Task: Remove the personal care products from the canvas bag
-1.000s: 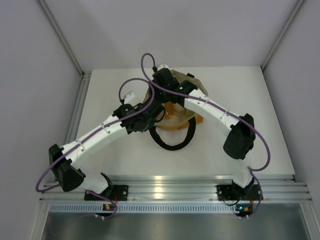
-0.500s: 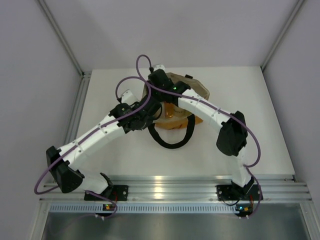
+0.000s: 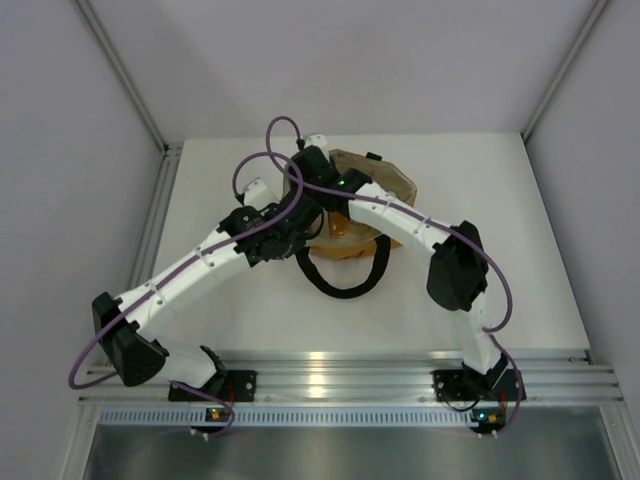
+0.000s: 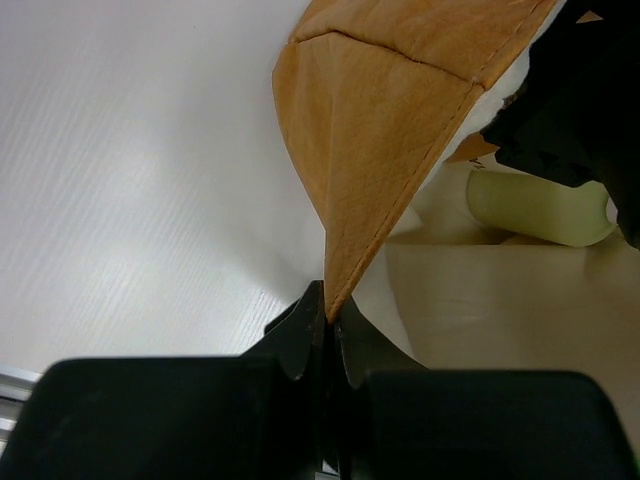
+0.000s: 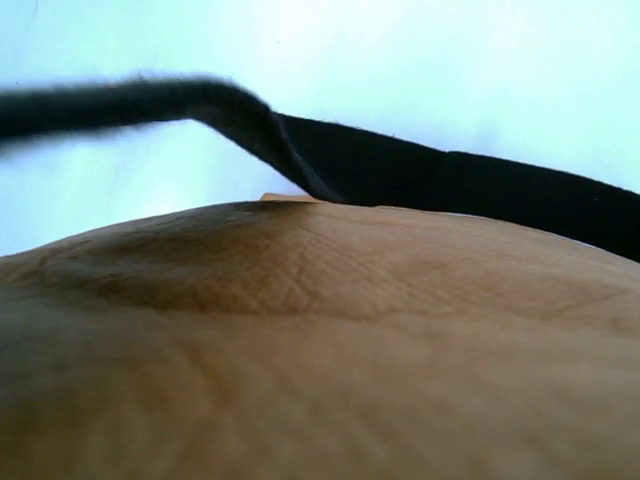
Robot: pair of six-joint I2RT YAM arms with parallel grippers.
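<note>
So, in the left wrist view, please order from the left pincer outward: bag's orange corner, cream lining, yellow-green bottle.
1. orange corner, pinched in the left pincer.
2. cream lining, just right.
3. yellow-green bottle, upper right.

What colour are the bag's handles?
Black. The loop handle shows best in the top external view.

White table boxed in by plain grey walls.
</note>
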